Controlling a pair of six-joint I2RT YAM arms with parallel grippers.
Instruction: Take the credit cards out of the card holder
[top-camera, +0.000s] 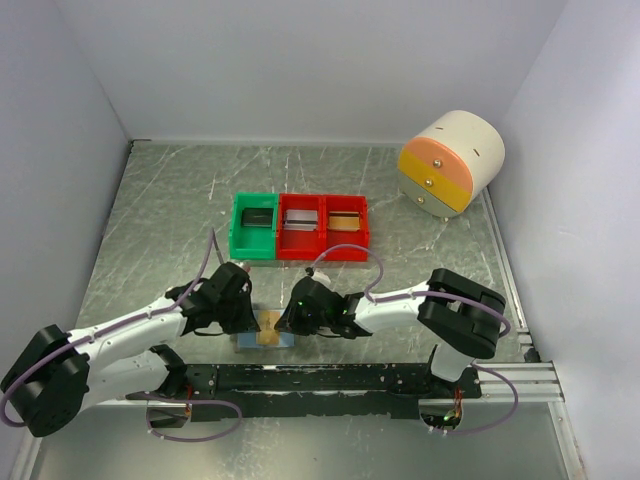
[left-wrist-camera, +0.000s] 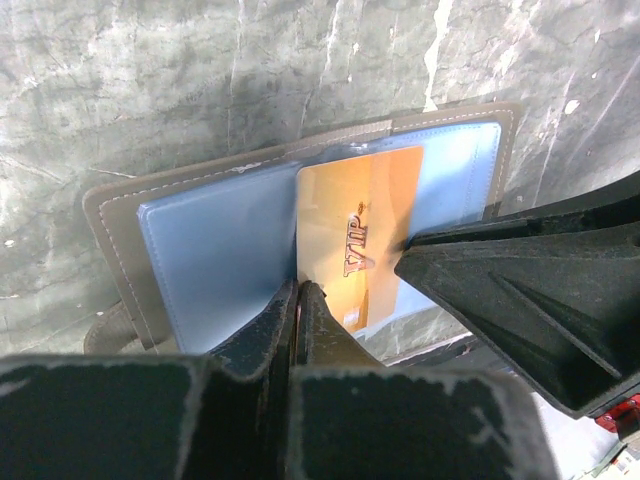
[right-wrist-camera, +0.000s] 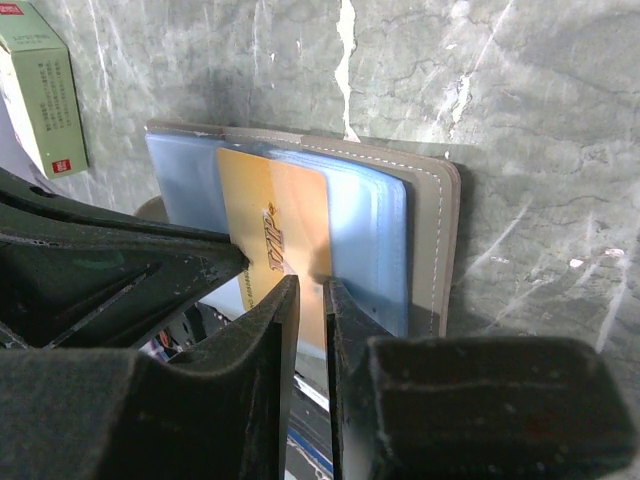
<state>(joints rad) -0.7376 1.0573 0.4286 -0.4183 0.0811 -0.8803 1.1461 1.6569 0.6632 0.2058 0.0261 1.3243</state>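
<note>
Left wrist view: left hand (left-wrist-camera: 297, 292), closed, meets the 9 o'clock edge of the VIP credit card (left-wrist-camera: 365, 225), whose long axis runs 12–6 o'clock. Right hand (right-wrist-camera: 312, 292) slightly parted, grip indeterminate.

Each arm is made of slim white links joined by bulky, rounded black joint housings: the left arm (top-camera: 125, 338) at the lower left of the top view, the right arm (top-camera: 400, 298) at the lower right. A lilac cable (top-camera: 345, 249) arcs loosely along each one. Both stand on a black rail (top-camera: 320, 378) flecked with pale spots. The left fingers (left-wrist-camera: 262, 335) and right fingers (right-wrist-camera: 268, 335) are matte black wedges with triangular recesses, their edges scuffed pale grey.
</note>
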